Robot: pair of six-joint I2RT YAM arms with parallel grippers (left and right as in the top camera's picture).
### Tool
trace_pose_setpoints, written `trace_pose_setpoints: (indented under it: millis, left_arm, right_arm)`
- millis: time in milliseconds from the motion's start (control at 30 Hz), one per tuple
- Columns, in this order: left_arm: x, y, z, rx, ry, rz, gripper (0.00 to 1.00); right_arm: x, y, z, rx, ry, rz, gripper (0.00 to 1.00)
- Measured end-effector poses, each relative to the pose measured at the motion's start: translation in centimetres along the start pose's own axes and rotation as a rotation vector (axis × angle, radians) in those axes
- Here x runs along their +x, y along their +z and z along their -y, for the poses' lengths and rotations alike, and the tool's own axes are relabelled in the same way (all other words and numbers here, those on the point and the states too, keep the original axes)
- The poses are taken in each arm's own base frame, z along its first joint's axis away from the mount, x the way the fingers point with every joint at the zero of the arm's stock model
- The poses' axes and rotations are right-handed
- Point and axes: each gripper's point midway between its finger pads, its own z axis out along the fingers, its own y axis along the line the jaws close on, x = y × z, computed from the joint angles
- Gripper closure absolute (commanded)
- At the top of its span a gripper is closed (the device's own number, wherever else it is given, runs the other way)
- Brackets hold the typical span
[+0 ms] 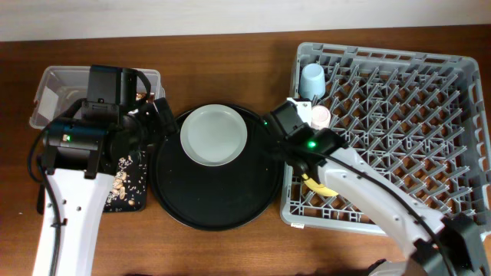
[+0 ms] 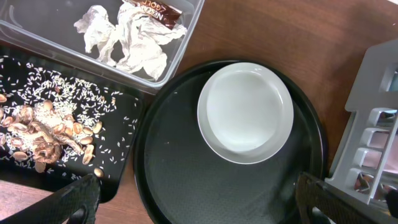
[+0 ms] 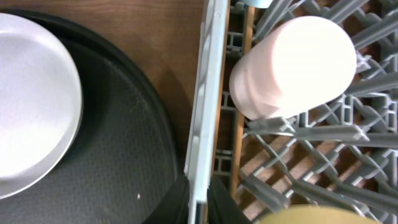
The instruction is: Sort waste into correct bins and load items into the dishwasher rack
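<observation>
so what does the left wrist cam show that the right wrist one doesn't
Only the left wrist: the clear tub holding the crumpled napkin and the snack wrapper, and the shallow black tray with food scraps and rice.

Only the right wrist: a sliver of the yellow bowl at the bottom edge.

Both: the pale plate on the round black tray, the pink cup among the pegs of the dishwasher rack, the rack's side wall, and the wooden table.
</observation>
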Motion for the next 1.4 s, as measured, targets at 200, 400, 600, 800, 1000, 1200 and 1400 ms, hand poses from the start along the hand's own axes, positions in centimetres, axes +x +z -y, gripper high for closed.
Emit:
trace_pose_setpoints:
  millis: [200, 400, 600, 800, 1000, 1200, 1400]
  left_arm:
    - [0.0, 0.0, 0.0, 0.0, 0.0, 0.0, 0.01]
    - [0.0, 0.0, 0.0, 0.0, 0.0, 0.0, 0.01]
    - [0.0, 0.0, 0.0, 0.0, 0.0, 0.0, 0.01]
    - [0.0, 0.0, 0.0, 0.0, 0.0, 0.0, 0.01]
    - [0.0, 0.0, 0.0, 0.0, 0.0, 0.0, 0.01]
    - [0.0, 0.0, 0.0, 0.0, 0.0, 0.0, 0.01]
    - [0.0, 0.0, 0.0, 0.0, 0.0, 0.0, 0.01]
  right_arm:
    - [0.7, 3.4, 0.0, 0.073, -0.002, -0.025, 0.85]
    - [1.6, 3.2, 0.5, 0.091, -0.001, -0.061, 0.91]
    - [2.6, 2.6, 0.7, 0.078, -0.019, -0.113, 0.92]
    - [3.5, 2.2, 0.8, 0.065, -0.038, -0.155, 0.91]
    - [3.9, 1.9, 0.8, 0.047, -0.039, -0.18, 0.91]
    - [4.0, 1.8, 0.6, 0.034, -0.037, -0.188, 0.92]
    - [4.2, 1.7, 0.2, 0.007, -0.028, -0.202, 0.71]
